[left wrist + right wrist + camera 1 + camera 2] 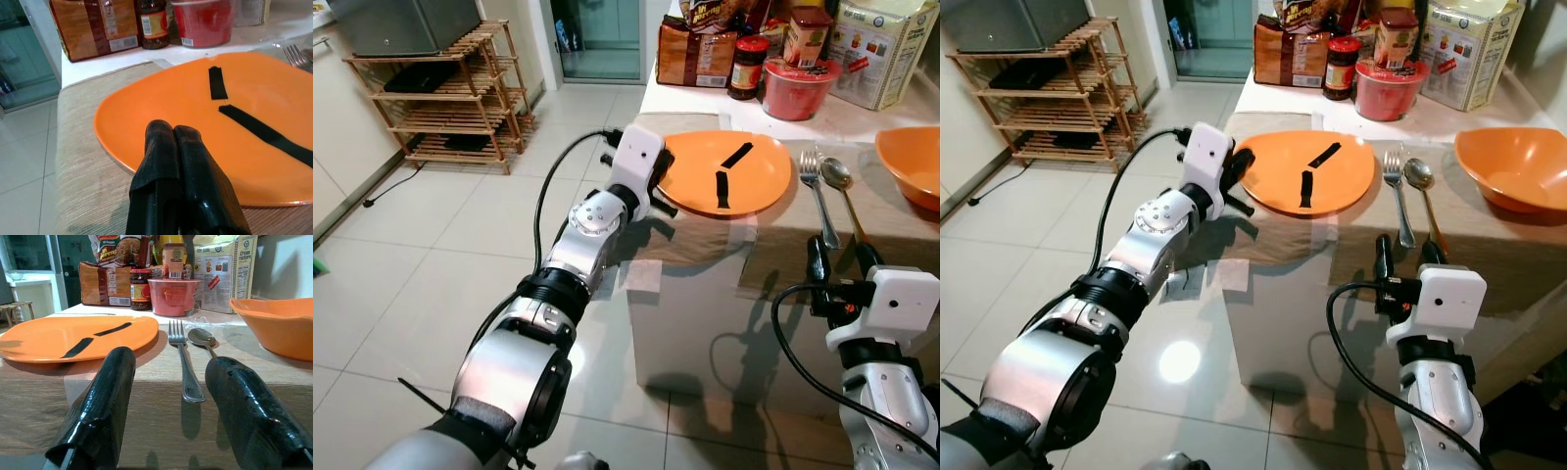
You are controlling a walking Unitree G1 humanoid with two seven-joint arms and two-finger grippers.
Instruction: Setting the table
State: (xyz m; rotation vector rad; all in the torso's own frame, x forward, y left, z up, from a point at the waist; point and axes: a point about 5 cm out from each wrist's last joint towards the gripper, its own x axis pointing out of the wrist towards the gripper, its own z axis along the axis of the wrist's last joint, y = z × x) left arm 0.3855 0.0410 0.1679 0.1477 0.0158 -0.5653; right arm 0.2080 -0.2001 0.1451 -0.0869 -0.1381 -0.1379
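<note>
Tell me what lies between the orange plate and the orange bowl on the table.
A fork and a spoon lie side by side on the beige cloth between the orange plate and the orange bowl, fork nearer the plate, as both eye views show.

Partly legible only: "Cream" and "crackers" in blue on the pale cracker bag [222, 271] at 1 o'clock from the fork [183, 360]; "Mi Goreng" on the noodle packet [115, 249] at 11 o'clock; other labels too small or blurred to read.
</note>
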